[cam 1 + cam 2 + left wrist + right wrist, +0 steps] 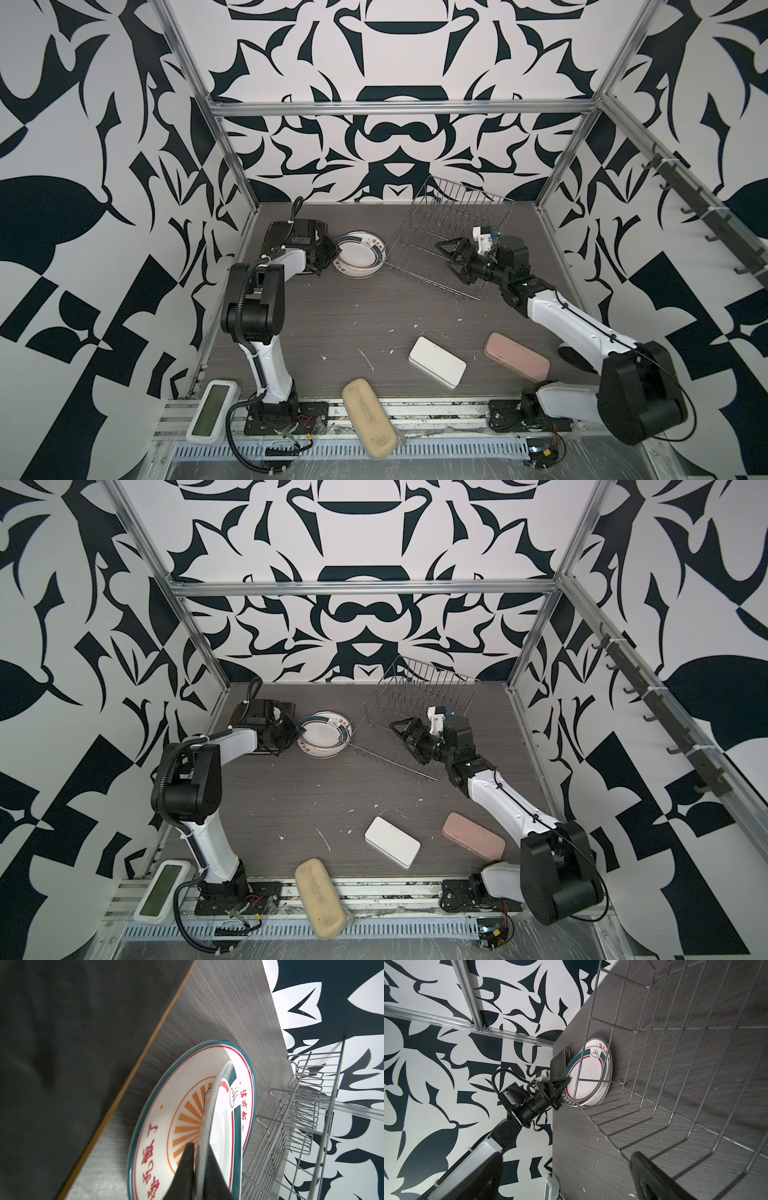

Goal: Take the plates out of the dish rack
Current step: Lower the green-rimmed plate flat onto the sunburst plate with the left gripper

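Arm stretched low, the left gripper [336,252] clamps the rim of a tilted round plate [362,250] over a second plate [353,272] beside the dish rack [453,224]. On its bent arm, the right gripper [448,261] has its jaws apart at the rack.

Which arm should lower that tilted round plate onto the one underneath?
Left. The left gripper is shut on the rim of the tilted round plate, over the lower plate. The right gripper stands open by the dish rack, away from both.
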Available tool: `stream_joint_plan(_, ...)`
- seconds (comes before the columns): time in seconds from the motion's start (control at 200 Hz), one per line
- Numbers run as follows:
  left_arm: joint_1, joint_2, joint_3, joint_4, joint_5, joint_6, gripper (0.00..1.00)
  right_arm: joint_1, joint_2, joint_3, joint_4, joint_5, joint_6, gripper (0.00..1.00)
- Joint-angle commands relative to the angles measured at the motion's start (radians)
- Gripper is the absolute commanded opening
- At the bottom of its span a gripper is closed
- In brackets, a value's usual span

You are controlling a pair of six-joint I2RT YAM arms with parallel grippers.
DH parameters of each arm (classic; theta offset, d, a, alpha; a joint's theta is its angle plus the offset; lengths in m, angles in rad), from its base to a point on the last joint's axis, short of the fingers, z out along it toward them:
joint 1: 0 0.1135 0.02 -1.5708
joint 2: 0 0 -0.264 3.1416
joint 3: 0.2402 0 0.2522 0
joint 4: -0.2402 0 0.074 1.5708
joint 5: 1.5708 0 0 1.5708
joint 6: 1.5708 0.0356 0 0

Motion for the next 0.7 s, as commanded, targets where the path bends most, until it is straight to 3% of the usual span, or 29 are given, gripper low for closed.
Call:
stream_joint_plan(0.0,0.001,0.011,0.021,-0.008,0.018,0.011,0.15,-0.004,-0.044,0.007,0.002,0.001,-0.034,0.99)
stream_joint_plan(0.195,0.002,0.009,0.03,-0.038,0.015,0.028,0.27,-0.004,-0.057,0.004,-0.027,0.006,-0.051,0.99)
stream_joint_plan(0.425,0.002,0.01,0.06,-0.095,-0.001,0.07,0.31,-0.004,-0.061,0.006,-0.032,0.004,-0.05,0.99)
stream_joint_plan(0.695,-0.004,0.012,0.114,-0.196,-0.047,0.128,0.47,-0.004,-0.064,0.007,-0.036,0.009,-0.052,0.99)
